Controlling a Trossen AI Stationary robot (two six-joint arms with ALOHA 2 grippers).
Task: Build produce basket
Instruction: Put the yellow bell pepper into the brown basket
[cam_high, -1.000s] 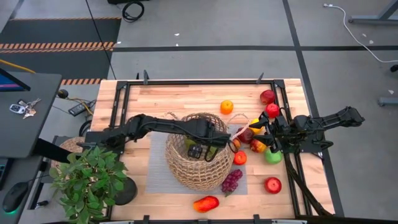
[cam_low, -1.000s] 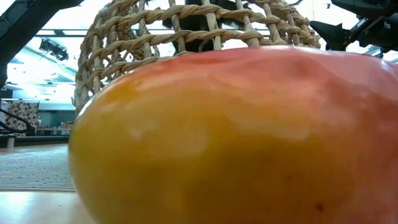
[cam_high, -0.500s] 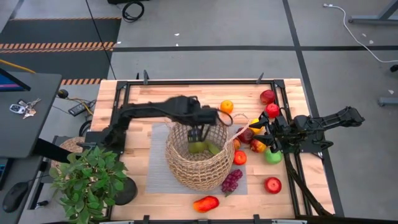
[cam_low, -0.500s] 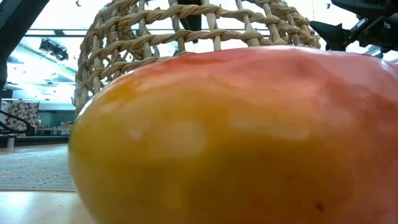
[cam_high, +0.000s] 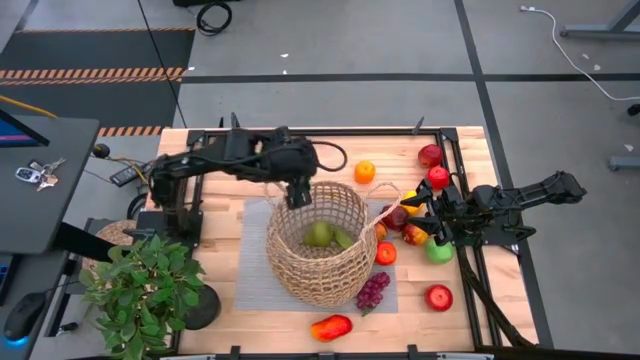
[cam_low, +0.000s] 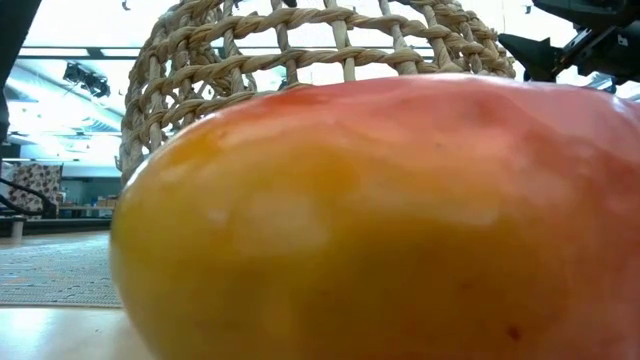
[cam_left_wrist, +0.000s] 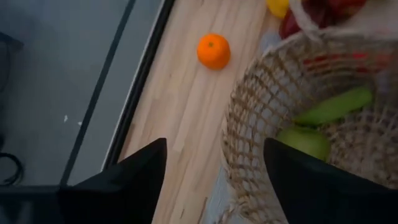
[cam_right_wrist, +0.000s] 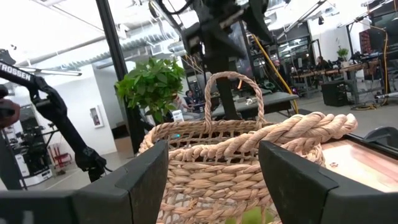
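At the far left, at the 8 o'clock corner of the surface (cam_high: 200, 160), stands a potted plant (cam_high: 140, 285). The left end effector (cam_high: 298, 192) hangs just over the basket's 11 o'clock rim, fingers apart with nothing between them. The basket (cam_high: 318, 252) sits mid-surface on a grey mat (cam_high: 250, 270), with a green apple (cam_high: 319, 234) and a long green piece (cam_high: 343, 239) lying in its bottom. An orange (cam_high: 365, 171) rests at 1 o'clock from the basket, apart from it. Purple grapes (cam_high: 373, 290) lie touching the basket's 4 o'clock side, and a red-orange mango-like fruit (cam_high: 331, 327) sits at 6 o'clock near the surface's edge. Further right a cluster of red apples (cam_high: 431, 155) and other fruit crowds the right end effector (cam_high: 415, 222), which hangs high at 3 o'clock, fingers narrowly parted; I cannot tell whether it grips anything.

Most produce is yet to be loaded. The risks, as I judge them: the left arm catching the loop handle (cam_high: 283, 188) and dragging or tipping the basket; the round fruits rolling off the edge when nudged; the right arm scattering the tight cluster while picking one piece.
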